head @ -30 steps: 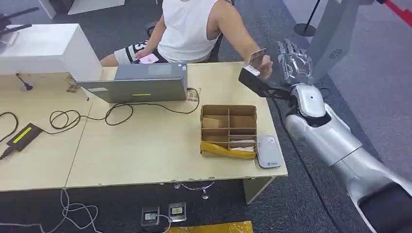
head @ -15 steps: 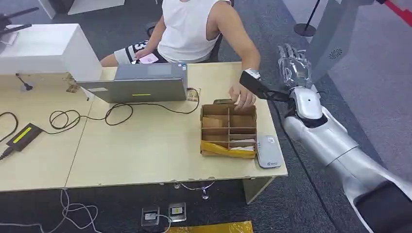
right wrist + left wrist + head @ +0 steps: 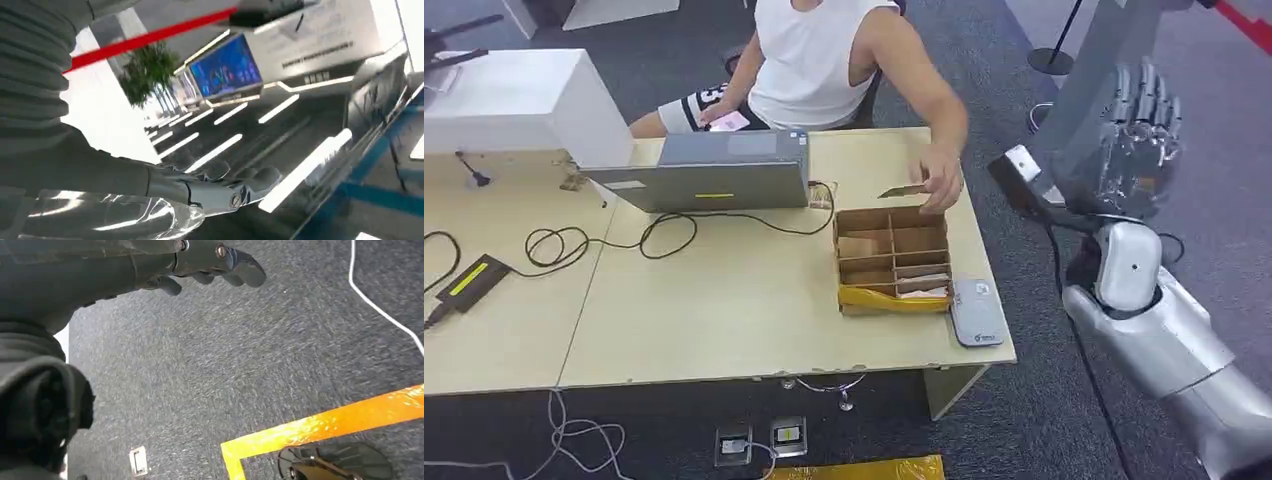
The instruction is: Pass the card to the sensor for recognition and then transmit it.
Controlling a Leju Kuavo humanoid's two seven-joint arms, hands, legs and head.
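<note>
A person's hand [image 3: 942, 186] holds the card [image 3: 901, 191] flat just above the far edge of the partitioned cardboard box [image 3: 891, 262]. The grey-white sensor [image 3: 977, 312] lies on the table beside the box's near right corner. My right hand [image 3: 1140, 137] is raised off the table's right side with fingers upright and spread, holding nothing; in the right wrist view the right hand [image 3: 220, 189] stretches toward the ceiling lights. My left hand [image 3: 212, 265] hangs over the grey carpet with nothing in it.
A grey laptop [image 3: 709, 172] stands at the table's [image 3: 724, 320] far side with black cables [image 3: 604, 240] trailing left to a power adapter [image 3: 469, 280]. A white cabinet [image 3: 519, 100] sits far left. The person sits behind the table. Orange floor tape [image 3: 320, 425] runs under my left hand.
My right arm has swung right and up, away from the table. The person, who held the card beside my hand, has brought it down over the box.
</note>
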